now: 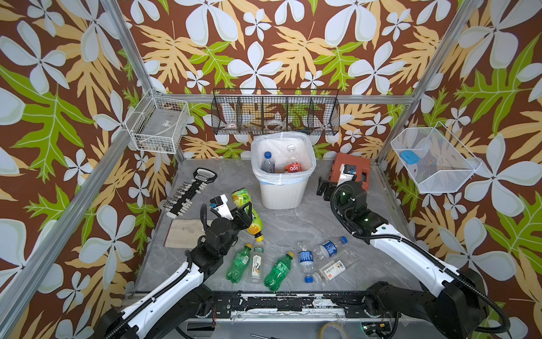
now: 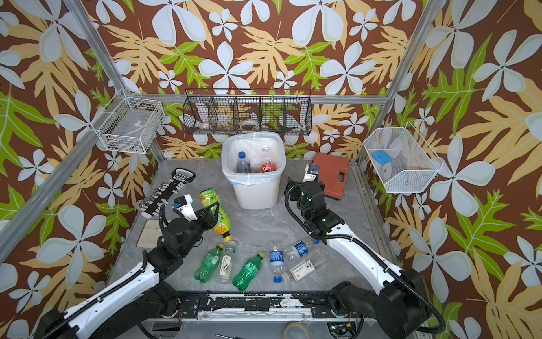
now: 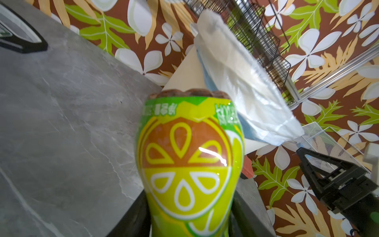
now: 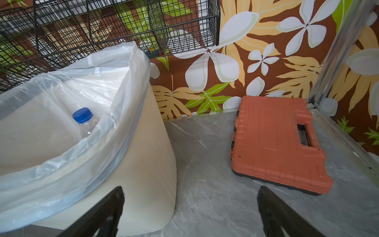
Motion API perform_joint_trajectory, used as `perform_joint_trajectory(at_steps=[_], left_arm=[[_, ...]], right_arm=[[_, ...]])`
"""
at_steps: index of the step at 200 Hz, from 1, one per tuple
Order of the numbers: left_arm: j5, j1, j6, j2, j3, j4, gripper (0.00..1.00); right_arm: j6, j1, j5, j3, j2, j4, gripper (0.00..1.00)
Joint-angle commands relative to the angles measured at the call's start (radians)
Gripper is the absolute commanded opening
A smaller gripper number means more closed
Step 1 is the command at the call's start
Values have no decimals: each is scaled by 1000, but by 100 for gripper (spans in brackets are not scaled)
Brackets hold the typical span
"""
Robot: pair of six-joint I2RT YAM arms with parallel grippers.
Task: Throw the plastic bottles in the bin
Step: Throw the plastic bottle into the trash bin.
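The white bin, lined with a translucent bag folded over its rim, stands at the back middle of the grey table. It holds two bottles, both leaning upright: a clear blue-capped bottle and a red-label bottle.

Your left gripper is clamped around a lime-label bottle. The bottle is off the table, tilted with its yellow cap down, in front of the bin and to its left, outside it.

Your right gripper is spread wide and empty. It hovers between the bin's right wall and a closed orange-red case lying flat.

Six bottles lie on their sides at the front of the table: a green bottle, a tall white-label bottle, another green bottle, a blue-label bottle, a crushed blue-label bottle and a short white-label bottle.

On the walls:
- A black wire basket above the bin holds small round items too small to identify.
- A white wire basket on the left holds a flat grey box.
- A white mesh basket on the right holds a small blue object.
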Motion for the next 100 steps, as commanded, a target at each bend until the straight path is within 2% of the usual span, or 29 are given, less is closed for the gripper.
perform_joint_trajectory(at_steps=[1,18,45,68,100], left_arm=[[-67,4,97,-41,51,-13,56],[-71,4,165,-34,120,-8,58],[-33,4,275,52,284,-5,58],[33,5,367,192,458,18,58],[121,6,440,459,775,-56,58]], right_arm=[[9,0,6,5,-4,21,100],[10,0,11,4,-2,27,100],[9,0,0,12,-1,25,100],[11,0,5,13,-6,21,99],[8,0,17,5,-26,13,100]])
